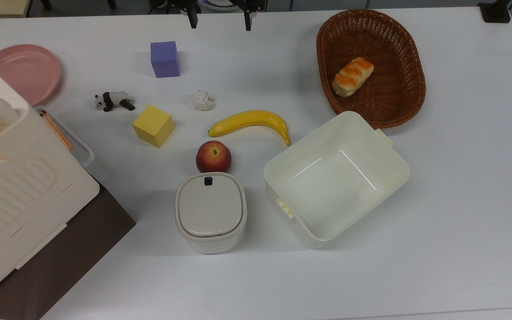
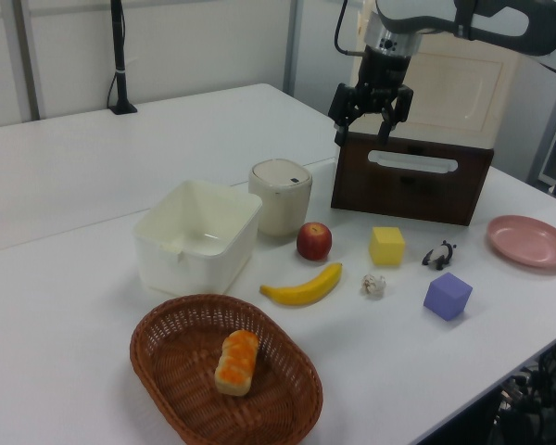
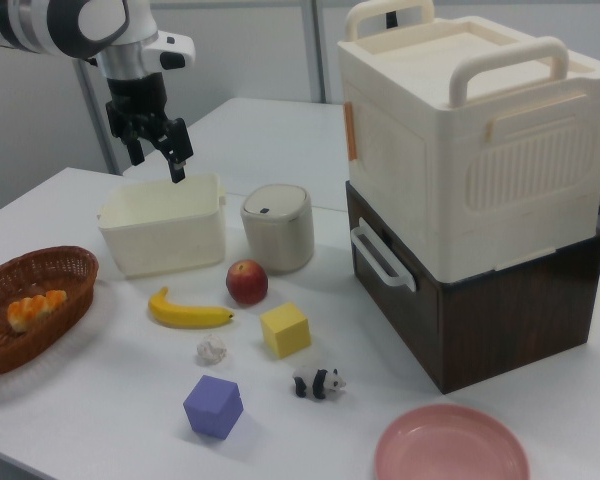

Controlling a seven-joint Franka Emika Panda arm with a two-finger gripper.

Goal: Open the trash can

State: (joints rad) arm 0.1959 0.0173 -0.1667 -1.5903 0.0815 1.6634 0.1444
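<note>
**Robot arm poised above a cluttered table, trash can lid shut**

A white table [image 1: 460, 200] fills the scene. At the top view's left stands the biggest item, a ribbed cream box [image 3: 460, 140] with handles, stacked on a dark brown crate [image 3: 480, 310]. Next in size, a brown wicker basket [image 1: 398, 102] holds a bread roll [image 1: 352, 76], and a lidless cream tub [image 1: 389, 178] sits just beside it.

The robot arm hangs high over the table's far edge, its gripper [image 2: 369, 119] pointing down with the two fingers spread apart and holding nothing. It is well apart from everything on the table, so the approach seems not yet begun.

The trash can [image 1: 210, 211], a small cream bin, stands just beside the tub at the top view's left, its flat beige-grey lid closed. A tiny dark button [image 1: 208, 180] sits at the lid edge nearest an apple [image 1: 213, 156], which rests close against the can. Pressing that button probably releases the lid, so the fingers would need to come down there without nudging the apple.

Smaller things lie scattered beyond: a pink plate [image 1: 22, 71], a banana [image 1: 249, 122], a yellow cube [image 1: 153, 125], a purple cube [image 1: 165, 59], a toy panda [image 1: 113, 101] and a crumpled paper ball [image 1: 203, 100].
</note>
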